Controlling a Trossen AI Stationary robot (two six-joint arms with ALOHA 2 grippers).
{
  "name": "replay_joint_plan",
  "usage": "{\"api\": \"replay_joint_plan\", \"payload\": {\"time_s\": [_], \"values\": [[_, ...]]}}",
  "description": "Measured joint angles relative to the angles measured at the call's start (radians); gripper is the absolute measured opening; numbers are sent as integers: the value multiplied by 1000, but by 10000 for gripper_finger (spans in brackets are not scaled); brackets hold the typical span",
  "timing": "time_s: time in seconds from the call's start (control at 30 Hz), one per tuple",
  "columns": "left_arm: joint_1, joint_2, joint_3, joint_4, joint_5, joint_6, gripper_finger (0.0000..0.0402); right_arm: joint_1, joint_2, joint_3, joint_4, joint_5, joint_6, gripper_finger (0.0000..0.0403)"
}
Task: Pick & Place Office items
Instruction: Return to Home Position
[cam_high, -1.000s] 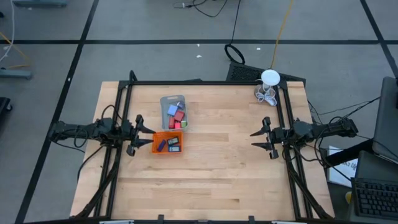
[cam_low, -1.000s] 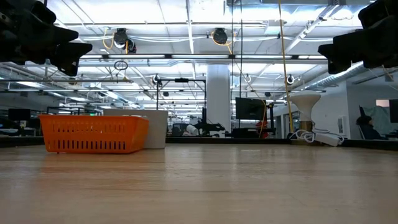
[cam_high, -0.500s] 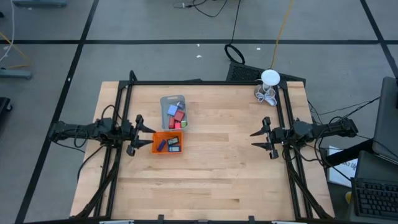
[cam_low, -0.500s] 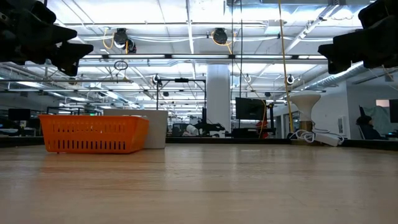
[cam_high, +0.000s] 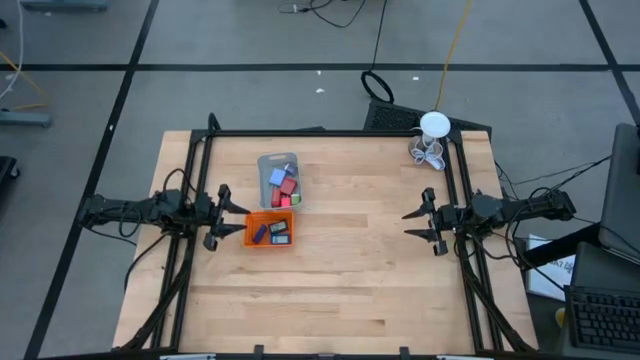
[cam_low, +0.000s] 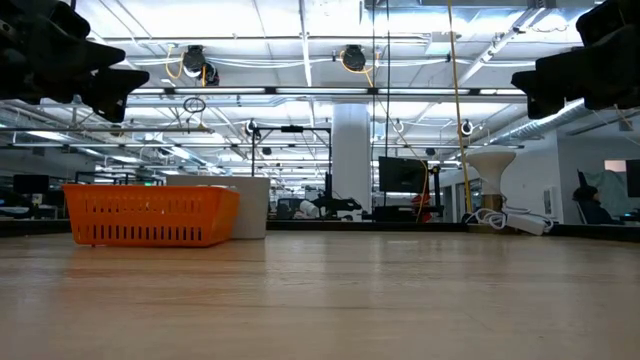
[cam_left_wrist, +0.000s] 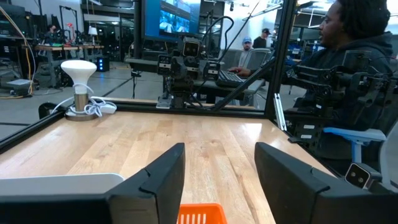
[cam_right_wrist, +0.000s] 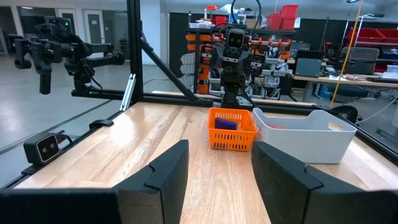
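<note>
Left claw hangs spread, empty, at the surface's left edge beside the orange tray; office items lie in it and the grey tray toward the far edge. Likely light, rigid, slick blocks: pinch flat sides. Right claw spread, empty, right edge.

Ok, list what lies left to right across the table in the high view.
left gripper → orange tray → right gripper. Left out, because they overlap sideways: grey tray with the orange one, white round thing with the right gripper.
</note>
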Motion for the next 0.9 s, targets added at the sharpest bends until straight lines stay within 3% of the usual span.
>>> {"api": "replay_joint_plan", "payload": {"time_s": [0.47,0.9], "values": [[0,0,0,0,0,0,175,0,0,0,0,0,0,166],[0,0,0,0,0,0,204,0,0,0,0,0,0,166]]}}
